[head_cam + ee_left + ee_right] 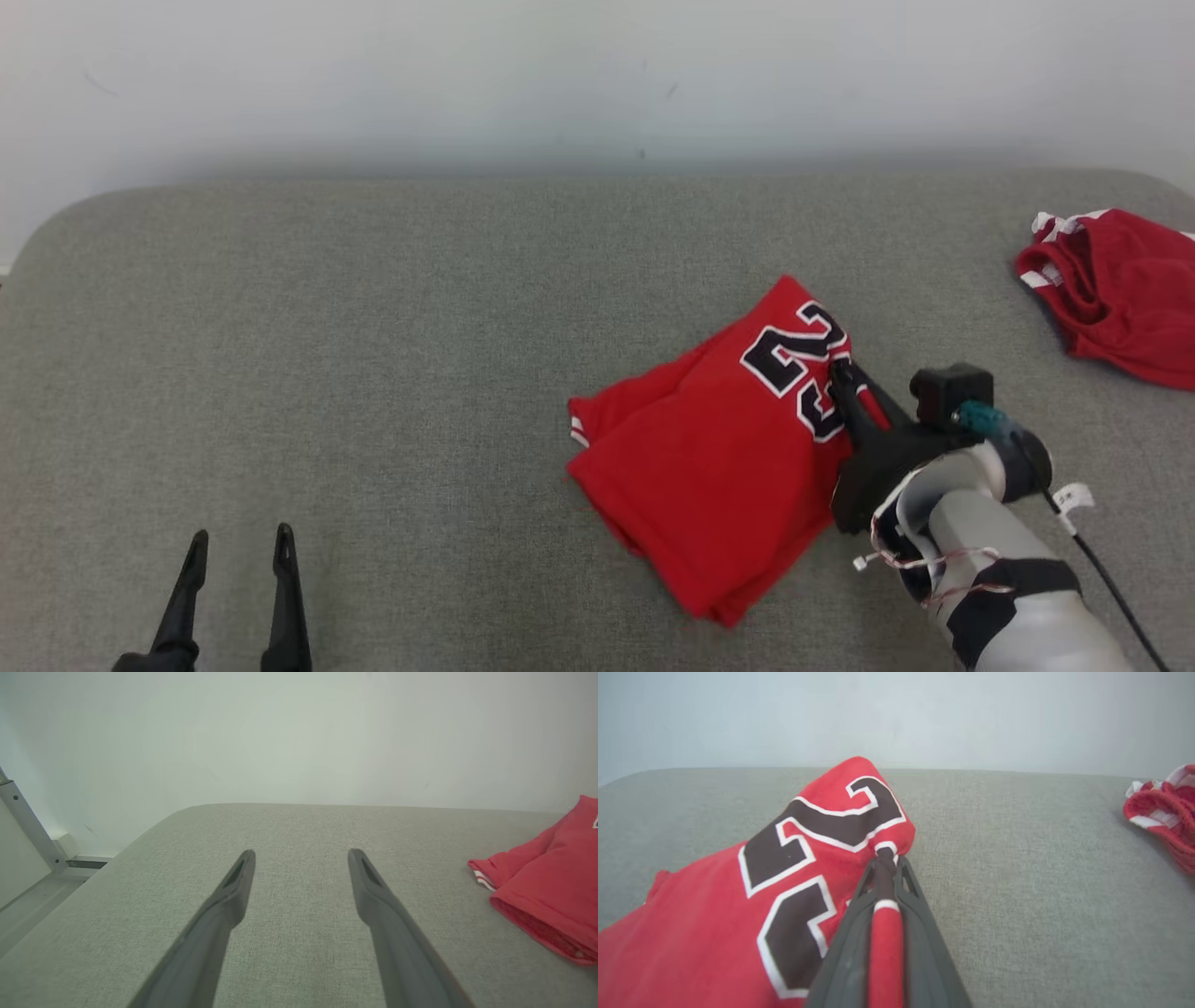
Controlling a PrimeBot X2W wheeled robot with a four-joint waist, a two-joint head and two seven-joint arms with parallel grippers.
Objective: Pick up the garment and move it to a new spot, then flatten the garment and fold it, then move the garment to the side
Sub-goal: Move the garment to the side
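The garment (pixel 709 457) is a red jersey with black, white-edged numerals, lying folded on the grey cushion right of centre. My right gripper (pixel 845 373) is shut on its right edge beside the numerals. In the right wrist view the garment (pixel 714 914) has a strip of red cloth pinched between the two dark fingers (pixel 859 914), and my right gripper (pixel 886 859) holds it at the tips. At the lower left my left gripper (pixel 240 541) stands open above bare cushion, well apart from the garment (pixel 551 896); my left gripper (pixel 301 856) has nothing between its fingers.
A second red garment with white trim (pixel 1120 289) lies crumpled at the far right edge of the cushion (pixel 373 355). A pale wall rises behind. The cushion's rounded left corner and a metal frame leg (pixel 28 830) lie beyond it.
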